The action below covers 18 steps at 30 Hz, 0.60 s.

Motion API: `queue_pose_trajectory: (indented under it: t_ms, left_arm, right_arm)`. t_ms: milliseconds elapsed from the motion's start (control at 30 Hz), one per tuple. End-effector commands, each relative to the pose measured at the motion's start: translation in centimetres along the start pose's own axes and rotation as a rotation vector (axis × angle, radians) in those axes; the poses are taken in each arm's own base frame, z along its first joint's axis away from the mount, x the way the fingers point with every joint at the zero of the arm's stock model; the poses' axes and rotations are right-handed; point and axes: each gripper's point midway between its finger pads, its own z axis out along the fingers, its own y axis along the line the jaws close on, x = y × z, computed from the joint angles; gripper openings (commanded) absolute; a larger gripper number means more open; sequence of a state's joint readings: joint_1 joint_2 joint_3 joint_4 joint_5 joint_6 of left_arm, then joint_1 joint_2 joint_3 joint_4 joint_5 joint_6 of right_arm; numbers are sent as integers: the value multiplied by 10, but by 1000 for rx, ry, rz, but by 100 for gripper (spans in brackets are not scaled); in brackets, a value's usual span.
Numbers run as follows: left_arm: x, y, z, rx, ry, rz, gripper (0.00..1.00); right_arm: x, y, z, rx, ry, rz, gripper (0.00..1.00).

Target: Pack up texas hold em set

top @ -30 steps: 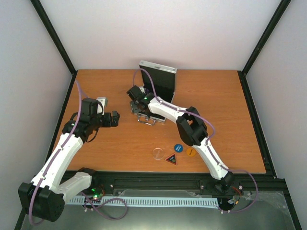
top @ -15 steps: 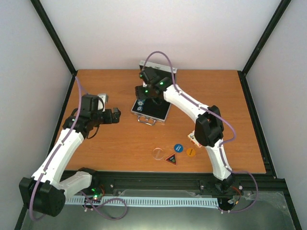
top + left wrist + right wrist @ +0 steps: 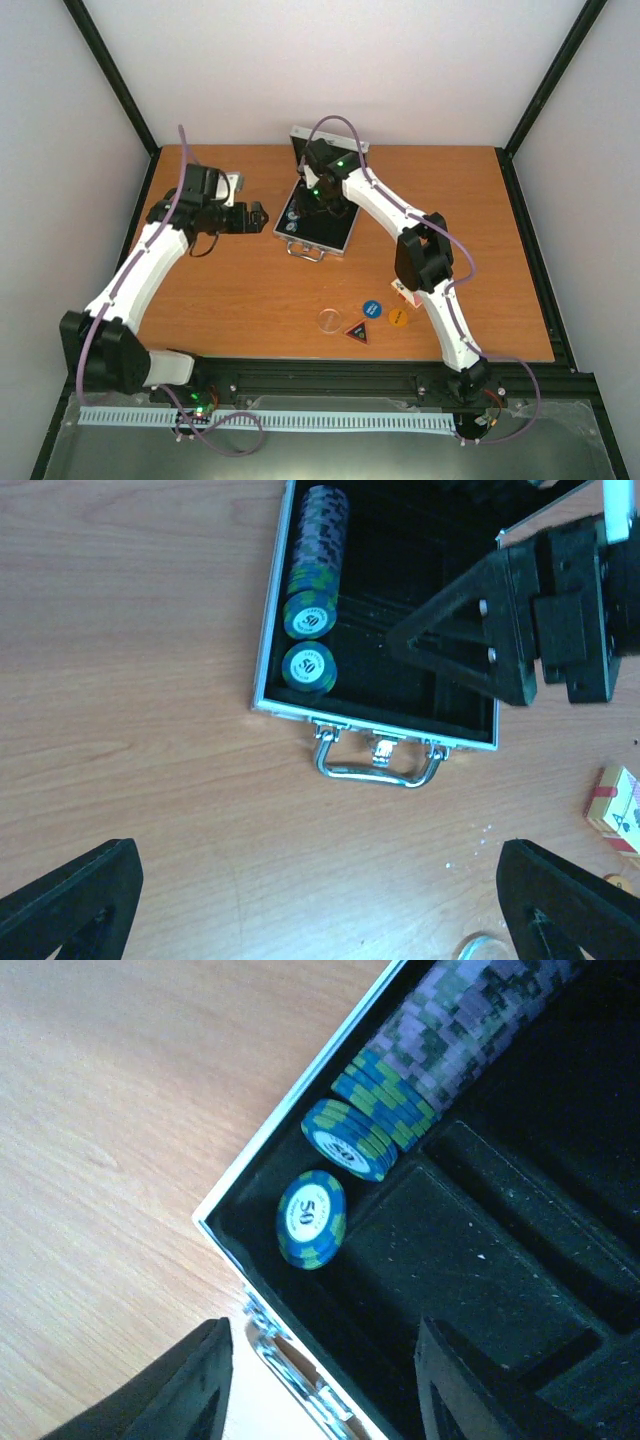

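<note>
Aluminium case [image 3: 322,233], black-lined, lies open at upper centre of the top view. Our right gripper [image 3: 320,1385] hangs part-spread and empty over its corner, and the left gripper [image 3: 320,900] is fully spread. One ridged round chip [image 3: 312,1218] leans loose beside the row [image 3: 440,1050]. A finger lowered there may tip or wedge it.
</note>
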State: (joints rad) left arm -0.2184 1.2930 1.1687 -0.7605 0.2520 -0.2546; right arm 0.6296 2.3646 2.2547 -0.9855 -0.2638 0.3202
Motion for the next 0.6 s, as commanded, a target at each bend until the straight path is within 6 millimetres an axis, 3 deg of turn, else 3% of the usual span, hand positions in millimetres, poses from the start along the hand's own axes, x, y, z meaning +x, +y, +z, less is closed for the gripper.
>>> queue_pose_trajectory:
  t_ms: [0, 67, 233, 567]
  left_arm:
    - [-24, -8, 9, 41, 13, 17, 100]
    - [-27, -5, 20, 47, 32, 0, 100]
    - [-29, 14, 41, 43, 69, -51, 100]
    - [-3, 34, 63, 8, 159, -78, 100]
  right_arm:
    - [9, -15, 4, -6, 55, -36, 48]
    - [11, -20, 5, -6, 61, -45, 43]
    - [7, -16, 4, -20, 48, -68, 42]
    - [23, 12, 25, -153, 124, -51, 46]
